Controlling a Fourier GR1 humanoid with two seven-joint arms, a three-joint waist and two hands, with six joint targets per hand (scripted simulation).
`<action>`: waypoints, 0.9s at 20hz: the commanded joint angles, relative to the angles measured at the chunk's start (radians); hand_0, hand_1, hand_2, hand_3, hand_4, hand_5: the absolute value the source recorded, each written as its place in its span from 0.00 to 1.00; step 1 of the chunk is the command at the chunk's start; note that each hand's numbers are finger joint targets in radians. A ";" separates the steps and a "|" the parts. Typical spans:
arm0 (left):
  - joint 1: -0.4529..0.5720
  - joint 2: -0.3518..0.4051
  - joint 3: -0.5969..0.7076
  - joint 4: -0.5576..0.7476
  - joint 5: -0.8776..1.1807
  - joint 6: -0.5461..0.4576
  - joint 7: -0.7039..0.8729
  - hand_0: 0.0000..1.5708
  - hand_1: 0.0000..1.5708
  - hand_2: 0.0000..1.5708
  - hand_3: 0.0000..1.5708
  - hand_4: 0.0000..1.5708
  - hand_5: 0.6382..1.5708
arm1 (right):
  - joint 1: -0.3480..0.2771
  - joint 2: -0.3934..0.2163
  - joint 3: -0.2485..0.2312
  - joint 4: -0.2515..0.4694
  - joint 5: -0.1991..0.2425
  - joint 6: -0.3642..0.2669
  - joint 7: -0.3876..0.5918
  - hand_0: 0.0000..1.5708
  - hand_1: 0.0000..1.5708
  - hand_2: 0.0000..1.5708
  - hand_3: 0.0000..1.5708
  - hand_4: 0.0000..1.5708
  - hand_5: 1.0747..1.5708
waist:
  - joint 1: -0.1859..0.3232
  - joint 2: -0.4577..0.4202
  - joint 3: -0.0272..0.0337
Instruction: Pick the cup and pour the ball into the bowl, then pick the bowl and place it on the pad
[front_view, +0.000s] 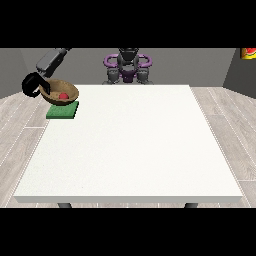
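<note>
Bowl (60, 92): you see it just over the green pad (63, 111) — red ball (64, 96) inside.
Hand at the view's left (33, 85): holds the bowl's rim.

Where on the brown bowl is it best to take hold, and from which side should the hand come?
Probably the rim at the view's left. The bowl is wide, open-topped and tilted above the green pad, its rim exposed there, where the hand at the view's left already meets it.

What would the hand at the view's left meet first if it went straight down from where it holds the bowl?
Probably the green pad: the hand at the view's left holds the bowl, red ball inside, just above it. The bowl would likely touch first. Depth is uncertain; the hand itself sits left of the pad's edge.
</note>
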 joint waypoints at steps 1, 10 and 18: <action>0.023 0.057 0.040 0.075 -0.003 -0.038 -0.074 0.00 0.00 0.00 0.00 0.76 0.99 | -0.006 -0.025 -0.031 -0.013 -0.027 0.001 -0.009 0.95 0.95 0.89 0.51 0.00 0.95 | -0.017 0.023 -0.0009; 0.027 0.008 -0.007 0.052 -0.025 0.000 -0.118 0.00 0.00 0.00 0.00 0.76 0.99 | -0.050 0.036 0.014 -0.009 0.020 -0.092 -0.061 0.80 0.80 0.86 0.58 0.07 0.92 | 0.008 0.039 -0.0006; -0.026 0.050 -0.012 0.045 0.021 -0.019 -0.048 0.00 0.00 0.00 0.00 0.77 1.00 | -0.113 0.010 0.073 0.027 0.061 -0.006 0.010 0.00 0.00 0.00 0.00 0.00 0.67 | 0.038 0.045 -0.0003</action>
